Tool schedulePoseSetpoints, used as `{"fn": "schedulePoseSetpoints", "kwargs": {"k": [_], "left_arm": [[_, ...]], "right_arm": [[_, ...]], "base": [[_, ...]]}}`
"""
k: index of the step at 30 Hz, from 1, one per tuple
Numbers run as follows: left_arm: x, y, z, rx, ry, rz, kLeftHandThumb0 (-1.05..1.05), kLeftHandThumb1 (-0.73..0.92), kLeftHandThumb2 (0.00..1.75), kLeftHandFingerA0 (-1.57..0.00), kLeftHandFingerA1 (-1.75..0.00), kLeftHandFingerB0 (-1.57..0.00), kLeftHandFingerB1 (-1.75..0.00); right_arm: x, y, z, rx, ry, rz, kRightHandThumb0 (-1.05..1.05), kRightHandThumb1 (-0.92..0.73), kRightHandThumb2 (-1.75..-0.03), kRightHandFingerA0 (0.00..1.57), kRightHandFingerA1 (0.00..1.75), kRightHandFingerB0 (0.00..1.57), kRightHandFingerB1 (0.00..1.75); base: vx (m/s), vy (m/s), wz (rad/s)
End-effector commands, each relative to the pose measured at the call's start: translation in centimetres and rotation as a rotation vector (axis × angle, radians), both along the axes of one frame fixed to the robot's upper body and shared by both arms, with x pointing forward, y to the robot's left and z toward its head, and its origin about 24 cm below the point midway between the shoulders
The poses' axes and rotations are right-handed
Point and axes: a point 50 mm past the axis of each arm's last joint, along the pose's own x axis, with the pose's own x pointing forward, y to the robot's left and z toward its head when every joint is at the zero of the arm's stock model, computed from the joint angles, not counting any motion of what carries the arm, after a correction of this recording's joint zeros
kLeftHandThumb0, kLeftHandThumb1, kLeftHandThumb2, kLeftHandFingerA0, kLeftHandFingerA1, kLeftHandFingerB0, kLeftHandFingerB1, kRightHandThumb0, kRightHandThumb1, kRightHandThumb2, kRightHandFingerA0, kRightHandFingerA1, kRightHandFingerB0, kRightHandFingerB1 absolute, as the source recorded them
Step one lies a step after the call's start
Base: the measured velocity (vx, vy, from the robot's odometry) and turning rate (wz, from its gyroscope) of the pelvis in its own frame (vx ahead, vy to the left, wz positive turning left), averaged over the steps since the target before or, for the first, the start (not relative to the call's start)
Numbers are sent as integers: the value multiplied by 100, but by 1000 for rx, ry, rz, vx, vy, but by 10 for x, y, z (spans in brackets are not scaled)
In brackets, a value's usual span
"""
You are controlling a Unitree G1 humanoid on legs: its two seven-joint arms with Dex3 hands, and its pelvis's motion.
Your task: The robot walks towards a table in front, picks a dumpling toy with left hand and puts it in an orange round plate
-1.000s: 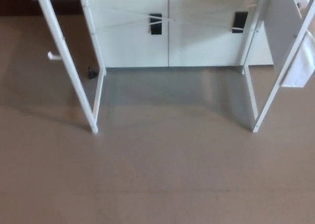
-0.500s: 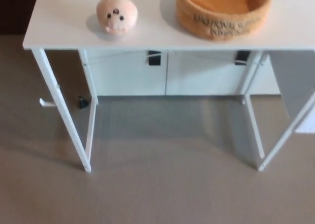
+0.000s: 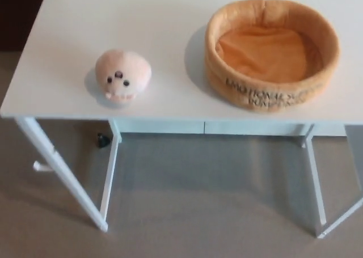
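Looking down from the head camera, neither the left hand nor the right hand is in view, so whether their fingers are apart or closed cannot be told. Nearest the viewer lies the grey-brown floor (image 3: 193,212), on which stand the white legs (image 3: 62,178) of the worktop; a small dark object (image 3: 102,140) sits on the floor below the worktop, just beside the inner left leg. Above this, the white worktop (image 3: 164,48) fills the upper part of the frame, its near edge running across the middle. On the worktop, close to that near edge and towards the picture's left, rests the dumpling toy (image 3: 122,75), a pale pink rounded plush with dark dots and a small mouth facing the viewer. It lies free on the worktop surface. Farther back on the worktop and to the picture's right stands the orange round plate (image 3: 272,88), a soft, high-walled plush dish with dark lettering, too blurred to read, on its near wall. The plate holds nothing. Toy and plate are apart, with bare worktop between them.
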Motion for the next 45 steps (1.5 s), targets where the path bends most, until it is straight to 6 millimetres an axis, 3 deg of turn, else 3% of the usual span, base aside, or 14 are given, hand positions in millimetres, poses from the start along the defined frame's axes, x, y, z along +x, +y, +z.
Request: {"fn": "schedulePoseSetpoints", "kwargs": {"k": [1, 45], "left_arm": [[2, 7, 5, 52, -13, -30, -6, 55, 55, -58, -43, -46, -34], [3, 8, 7, 71, -17, -58, -10, 53, 57, -59, -44, -46, -36]], "right_arm": [[-4, -2, 0, -24, 5, 5, -5, -55, -56, 68, 48, 30, 31], [-3, -1, -1, -42, 11, 21, -9, -55, -57, 69, 49, 31, 32]], "base": [[262, 154, 14], [121, 18, 1]]}}
